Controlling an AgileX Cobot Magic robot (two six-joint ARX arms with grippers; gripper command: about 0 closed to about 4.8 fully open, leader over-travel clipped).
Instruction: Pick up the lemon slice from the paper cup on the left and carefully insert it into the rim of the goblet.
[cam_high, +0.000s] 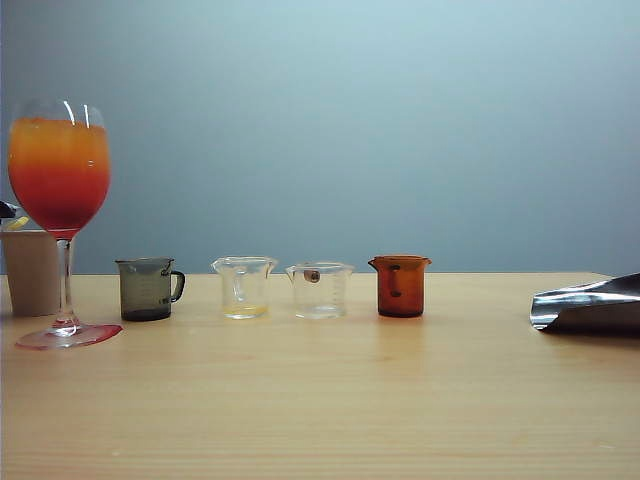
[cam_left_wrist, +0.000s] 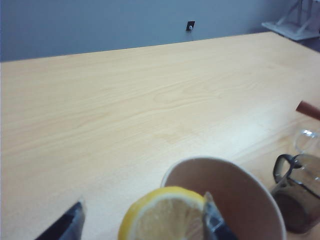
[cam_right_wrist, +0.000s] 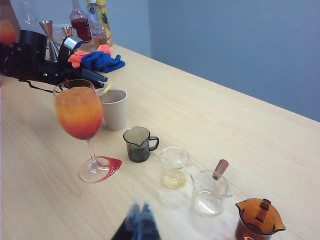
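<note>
Lemon slice (cam_left_wrist: 162, 215) above paper cup (cam_left_wrist: 235, 190), far left.
Left gripper (cam_left_wrist: 142, 220) part open around slice, grip unclear; goblet (cam_right_wrist: 80, 112) just right; right gripper (cam_right_wrist: 139, 224) shut, empty, far right.

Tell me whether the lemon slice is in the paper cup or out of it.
Cannot tell. In the left wrist view the lemon slice overlaps the paper cup's rim, between the open left tool's fingers; contact with either is unclear.

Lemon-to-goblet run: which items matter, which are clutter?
Job: lemon slice between the open left gripper fingers, paper cup, goblet.
Clutter: grey cup, two clear beakers, amber beaker, cloths, bottles; right gripper shut, idle.
</note>
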